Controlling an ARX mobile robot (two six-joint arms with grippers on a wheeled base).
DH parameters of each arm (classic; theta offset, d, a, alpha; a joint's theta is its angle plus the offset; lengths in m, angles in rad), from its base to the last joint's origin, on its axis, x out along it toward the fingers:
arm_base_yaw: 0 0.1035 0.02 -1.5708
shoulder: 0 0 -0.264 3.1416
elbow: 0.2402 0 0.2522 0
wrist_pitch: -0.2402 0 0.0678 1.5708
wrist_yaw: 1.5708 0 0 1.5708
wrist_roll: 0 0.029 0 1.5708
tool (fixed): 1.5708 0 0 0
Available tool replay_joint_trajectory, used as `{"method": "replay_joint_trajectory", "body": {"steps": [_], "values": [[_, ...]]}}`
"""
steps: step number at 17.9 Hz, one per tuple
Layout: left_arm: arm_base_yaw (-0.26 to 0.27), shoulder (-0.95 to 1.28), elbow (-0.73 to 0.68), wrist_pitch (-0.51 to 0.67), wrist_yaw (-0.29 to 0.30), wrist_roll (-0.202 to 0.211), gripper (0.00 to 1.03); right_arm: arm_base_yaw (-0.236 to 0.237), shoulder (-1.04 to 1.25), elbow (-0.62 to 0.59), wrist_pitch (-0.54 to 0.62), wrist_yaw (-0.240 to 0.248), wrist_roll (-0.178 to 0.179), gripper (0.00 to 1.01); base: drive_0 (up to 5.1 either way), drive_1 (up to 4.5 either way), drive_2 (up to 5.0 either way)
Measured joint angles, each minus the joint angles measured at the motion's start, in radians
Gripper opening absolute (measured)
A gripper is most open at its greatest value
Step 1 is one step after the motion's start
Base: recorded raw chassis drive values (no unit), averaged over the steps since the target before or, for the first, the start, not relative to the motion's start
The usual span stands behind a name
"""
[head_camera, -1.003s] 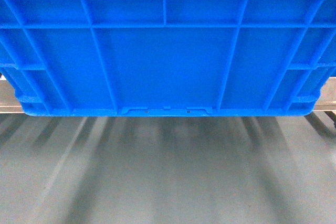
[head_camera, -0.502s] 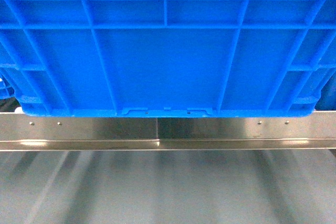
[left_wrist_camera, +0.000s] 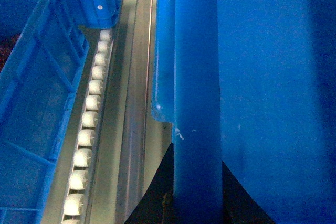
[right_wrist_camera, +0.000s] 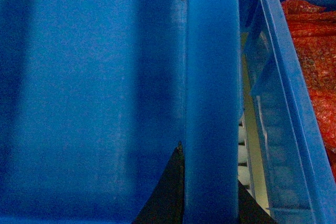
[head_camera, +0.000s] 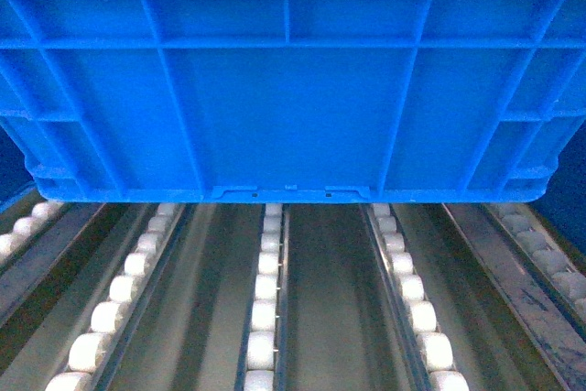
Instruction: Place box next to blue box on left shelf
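Rollers of the left shelf (head_camera: 261, 318) now replace its steel front rail beneath the box (head_camera: 293, 98); both grippers clamp its rim (left_wrist_camera: 199, 129); neighbouring crates (left_wrist_camera: 37, 103) flank closely.

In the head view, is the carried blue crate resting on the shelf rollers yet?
No. The blue crate hangs above the white rollers, whose lanes run visibly beneath its bottom edge.

Left gripper (left_wrist_camera: 197, 203): only two dark, near-black wedge-shaped fingers (left_wrist_camera: 152, 198) show, plain and matte. Right gripper (right_wrist_camera: 207, 203): same black tapering fingers (right_wrist_camera: 165, 195). Possibly rubber pads; too dim to tell. No arms visible.
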Motion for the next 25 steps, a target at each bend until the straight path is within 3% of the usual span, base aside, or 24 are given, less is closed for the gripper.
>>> {"method": "replay_joint_trajectory", "body": {"steps": [25], "values": [[0.0, 0.0, 0.0, -0.001, 0.0, 0.0, 0.06, 0.0, 0.0, 0.0, -0.002, 0.0, 0.0, 0.08, 0.0, 0.0, 0.0]]}}
